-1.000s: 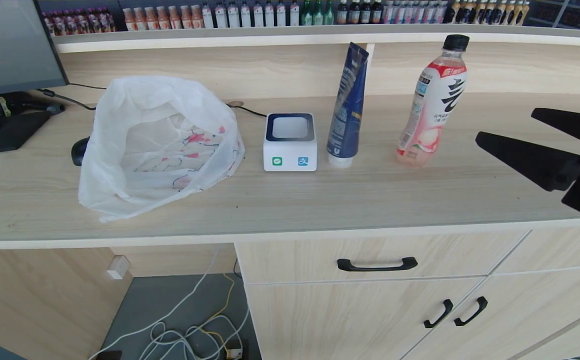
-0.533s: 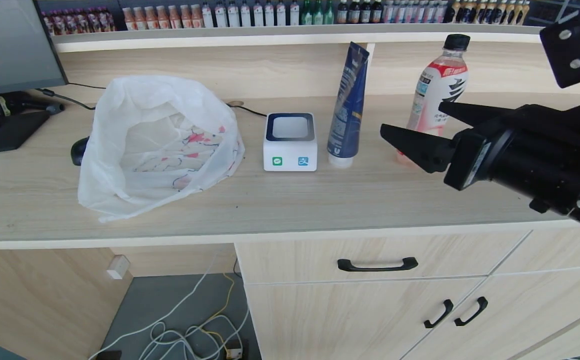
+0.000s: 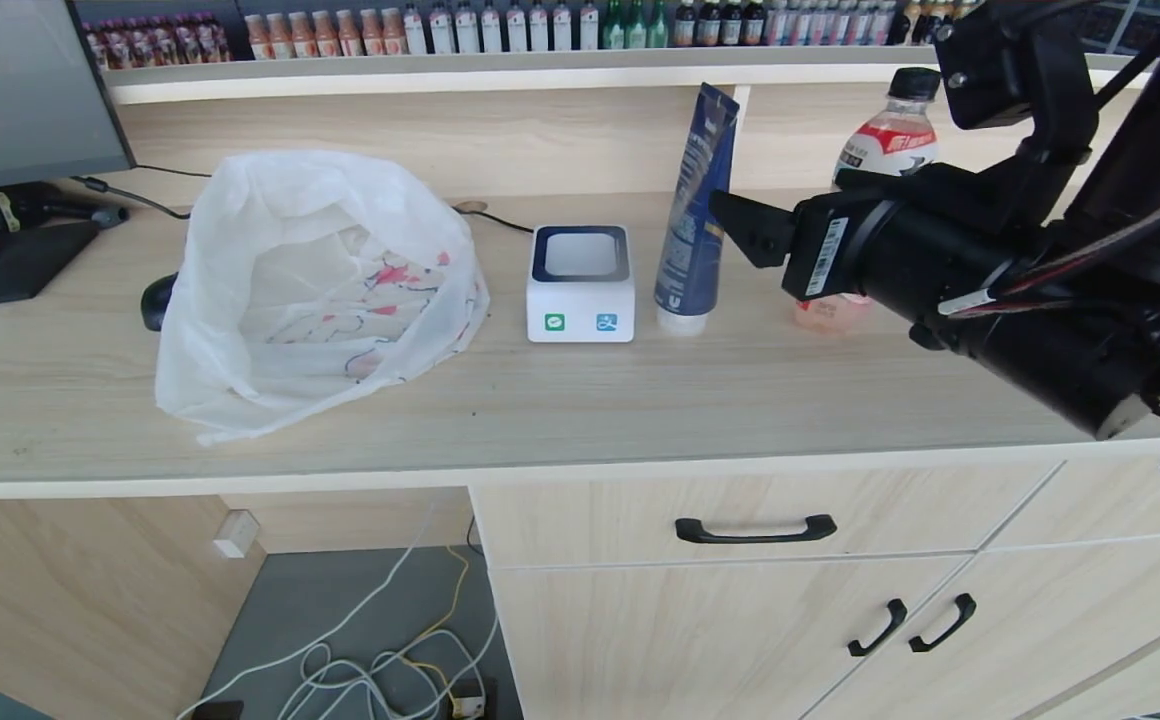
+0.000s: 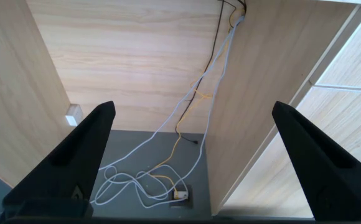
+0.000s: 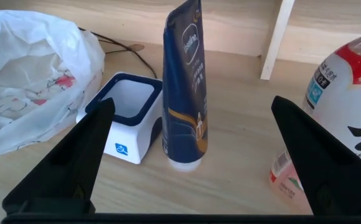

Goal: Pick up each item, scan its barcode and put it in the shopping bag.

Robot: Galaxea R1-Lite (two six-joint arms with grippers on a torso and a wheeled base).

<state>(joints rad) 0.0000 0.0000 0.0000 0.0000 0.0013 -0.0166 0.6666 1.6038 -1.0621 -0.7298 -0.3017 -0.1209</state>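
Observation:
A dark blue tube [image 3: 695,200] [image 5: 183,87] stands upright on its white cap on the wooden counter [image 3: 640,400]. Right of it stands a pink-labelled drink bottle [image 3: 885,145] [image 5: 348,124], partly hidden by my right arm. My right gripper [image 3: 775,188] [image 5: 193,101] hovers open in front of the bottle, one fingertip close to the tube, holding nothing. The white scanner [image 3: 580,283] [image 5: 127,115] sits left of the tube. Further left lies the open white shopping bag [image 3: 310,280] [image 5: 31,81]. My left gripper [image 4: 193,106] hangs open below counter level, over floor cables.
A monitor [image 3: 20,90] and a black mouse [image 3: 155,300] sit at the counter's left end. A raised shelf [image 3: 540,65] with several bottles runs along the back. Drawers with black handles [image 3: 755,528] are under the counter. Loose cables [image 3: 380,670] lie on the floor.
My right arm has swung in from the right edge, leftward across the bottle, bringing its open fingers close to the blue tube. The items have not moved.

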